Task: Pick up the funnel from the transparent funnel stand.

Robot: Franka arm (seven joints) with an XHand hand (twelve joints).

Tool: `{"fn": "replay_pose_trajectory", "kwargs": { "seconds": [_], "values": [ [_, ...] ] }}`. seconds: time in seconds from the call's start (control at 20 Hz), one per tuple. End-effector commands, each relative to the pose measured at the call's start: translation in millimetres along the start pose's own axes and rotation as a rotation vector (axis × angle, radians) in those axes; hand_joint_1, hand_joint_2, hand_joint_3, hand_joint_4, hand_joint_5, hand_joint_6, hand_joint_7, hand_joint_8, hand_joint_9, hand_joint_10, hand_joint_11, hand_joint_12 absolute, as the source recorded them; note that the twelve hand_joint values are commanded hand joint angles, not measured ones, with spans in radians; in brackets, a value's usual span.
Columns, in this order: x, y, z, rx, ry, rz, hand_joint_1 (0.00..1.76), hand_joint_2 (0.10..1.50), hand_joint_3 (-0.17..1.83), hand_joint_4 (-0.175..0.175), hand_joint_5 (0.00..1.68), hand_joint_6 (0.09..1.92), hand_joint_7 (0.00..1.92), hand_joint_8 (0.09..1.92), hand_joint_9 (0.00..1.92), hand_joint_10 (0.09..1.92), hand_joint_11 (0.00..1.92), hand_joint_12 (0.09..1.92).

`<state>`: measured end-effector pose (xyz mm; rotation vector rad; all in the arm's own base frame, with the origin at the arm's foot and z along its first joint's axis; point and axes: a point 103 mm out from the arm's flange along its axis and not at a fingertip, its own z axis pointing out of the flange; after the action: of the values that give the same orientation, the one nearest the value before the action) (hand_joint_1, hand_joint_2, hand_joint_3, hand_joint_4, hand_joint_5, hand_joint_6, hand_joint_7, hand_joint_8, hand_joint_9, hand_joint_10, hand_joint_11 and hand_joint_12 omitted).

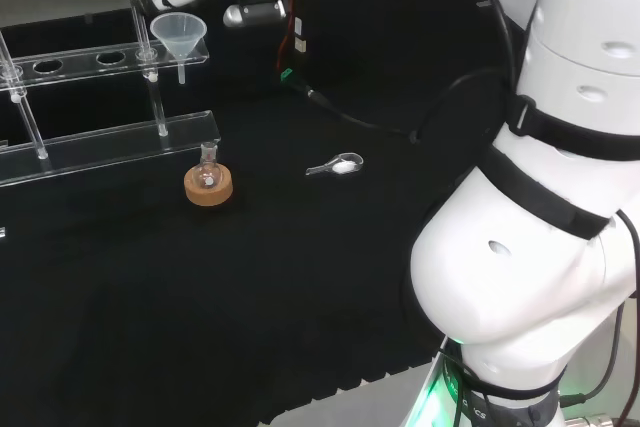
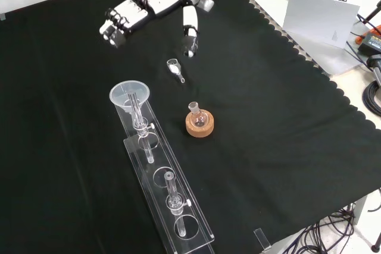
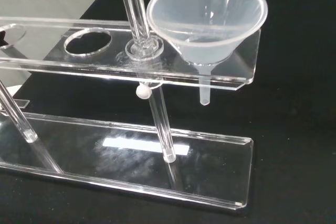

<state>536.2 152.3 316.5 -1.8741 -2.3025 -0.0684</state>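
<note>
Black cloth over the table, bearing the transparent funnel stand. Funnel seated in the end hole of the upper shelf, spout hanging free below (untouched, by the look of it). Hand well apart, fingers loosely curled, holding nothing. Approach stage, seemingly; next, closing round the cone and lifting straight up. Upright rod just beside the cone, crowding any grasp. Flask on cork ring and small scoop nearby.
</note>
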Motion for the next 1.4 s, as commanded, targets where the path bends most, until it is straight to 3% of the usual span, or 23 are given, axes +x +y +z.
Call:
{"fn": "replay_pose_trajectory", "kwargs": {
  "seconds": [0.05, 0.75, 0.95, 1.4],
  "values": [
    [1, 22, 10, 0.001, 0.01, -0.008, 0.34, 0.69, 0.01, 0.011, 0.0, 0.09, 0.0, 0.09, 0.0, 0.09, 0.0, 0.53],
    [-13, 55, 36, 0.07, -0.01, 0.016, 0.36, 0.7, 0.01, -0.002, 0.0, 0.09, 0.0, 0.09, 0.0, 0.09, 0.0, 0.53],
    [-14, 55, 49, 0.091, -0.003, 0.032, 0.36, 0.7, 0.01, -0.003, 0.0, 0.09, 0.0, 0.09, 0.0, 0.09, 0.0, 0.53],
    [-7, 54, 71, 0.148, -0.007, 0.013, 0.36, 0.7, 0.01, -0.004, 0.0, 0.09, 0.01, 0.09, 0.0, 0.09, 0.0, 0.49]
  ]
}}
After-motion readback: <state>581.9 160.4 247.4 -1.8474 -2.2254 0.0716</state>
